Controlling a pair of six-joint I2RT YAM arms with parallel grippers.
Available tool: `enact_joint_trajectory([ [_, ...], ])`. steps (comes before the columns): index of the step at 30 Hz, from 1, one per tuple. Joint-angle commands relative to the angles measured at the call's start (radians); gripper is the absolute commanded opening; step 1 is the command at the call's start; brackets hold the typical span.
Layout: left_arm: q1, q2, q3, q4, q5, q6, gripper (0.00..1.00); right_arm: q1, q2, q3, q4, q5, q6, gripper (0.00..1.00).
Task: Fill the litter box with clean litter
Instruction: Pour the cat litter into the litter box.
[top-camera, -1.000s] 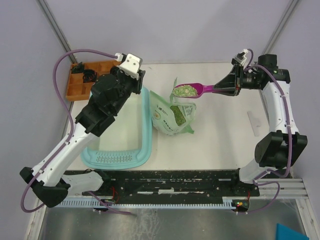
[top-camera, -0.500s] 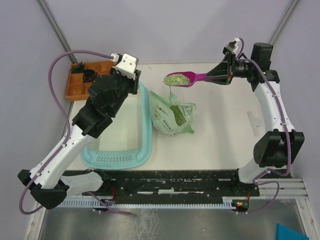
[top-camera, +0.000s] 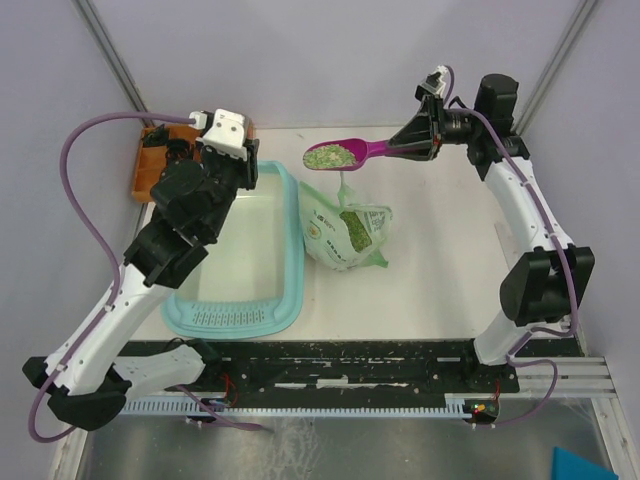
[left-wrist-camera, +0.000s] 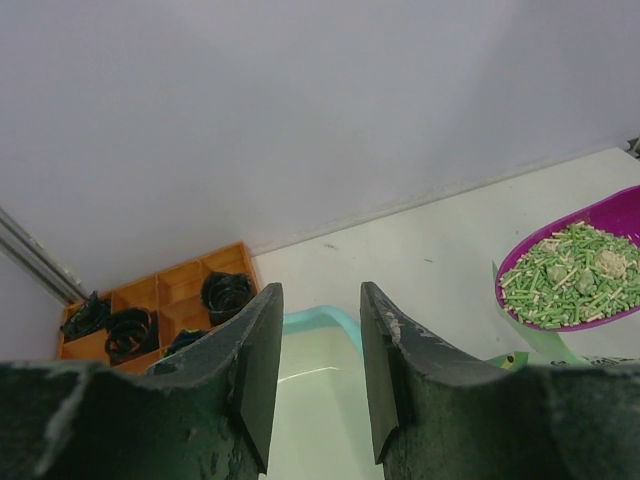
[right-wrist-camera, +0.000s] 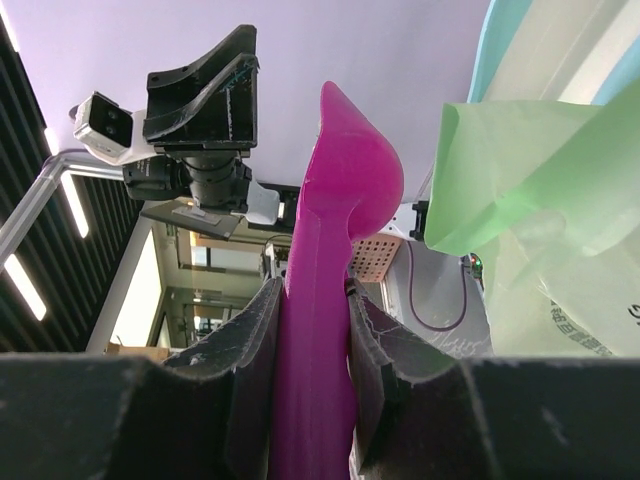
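Observation:
The light-teal litter box (top-camera: 292, 262) lies left of centre, its grate strip at the near end; its far corner shows in the left wrist view (left-wrist-camera: 318, 320). My right gripper (top-camera: 405, 146) is shut on the handle of a magenta scoop (top-camera: 340, 154) (right-wrist-camera: 325, 270), held in the air above the open pale green bag (top-camera: 345, 232). The scoop is full of green litter pellets (top-camera: 330, 155) (left-wrist-camera: 570, 275); more litter shows inside the bag (top-camera: 352, 227). My left gripper (top-camera: 240, 172) (left-wrist-camera: 320, 360) is open and empty over the box's far end.
An orange compartment tray (top-camera: 150, 170) (left-wrist-camera: 170, 300) with black parts stands at the far left corner, partly under my left arm. A small white piece (top-camera: 507, 245) lies at the right. The bag stands just right of the box's rim.
My right gripper has carried the filled scoop up and to the left, from beside the bag toward the litter box. My left arm has swung left, uncovering more of the box.

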Motion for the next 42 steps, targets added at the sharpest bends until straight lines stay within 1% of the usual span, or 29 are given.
enact_joint_trajectory([
  [1, -0.001, -0.041, 0.015, 0.028, -0.091, -0.048, 0.45, 0.038, 0.009, 0.064, 0.174, -0.012, 0.117, 0.02],
  [6, -0.002, -0.062, 0.001, 0.031, -0.130, -0.054, 0.48, 0.079, 0.034, 0.103, 0.193, -0.006, 0.130, 0.02],
  [10, -0.002, -0.078, -0.007, 0.027, -0.131, -0.054, 0.49, 0.122, 0.055, 0.125, 0.206, 0.004, 0.136, 0.02],
  [12, -0.001, -0.084, -0.007, 0.024, -0.160, -0.052, 0.49, 0.146, 0.070, 0.141, 0.212, 0.007, 0.138, 0.02],
  [20, -0.001, -0.103, 0.017, 0.016, -0.198, -0.033, 0.49, 0.273, 0.154, 0.226, 0.218, 0.013, 0.140, 0.02],
  [26, -0.001, -0.113, 0.022, -0.019, -0.199, -0.045, 0.49, 0.362, 0.207, 0.279, 0.227, 0.012, 0.138, 0.02],
  [35, -0.002, -0.161, -0.006, -0.046, -0.220, -0.062, 0.48, 0.484, 0.328, 0.344, 0.260, 0.008, 0.137, 0.02],
  [42, -0.002, -0.186, -0.017, -0.072, -0.216, -0.087, 0.46, 0.536, 0.415, 0.396, 0.276, 0.007, 0.137, 0.02],
])
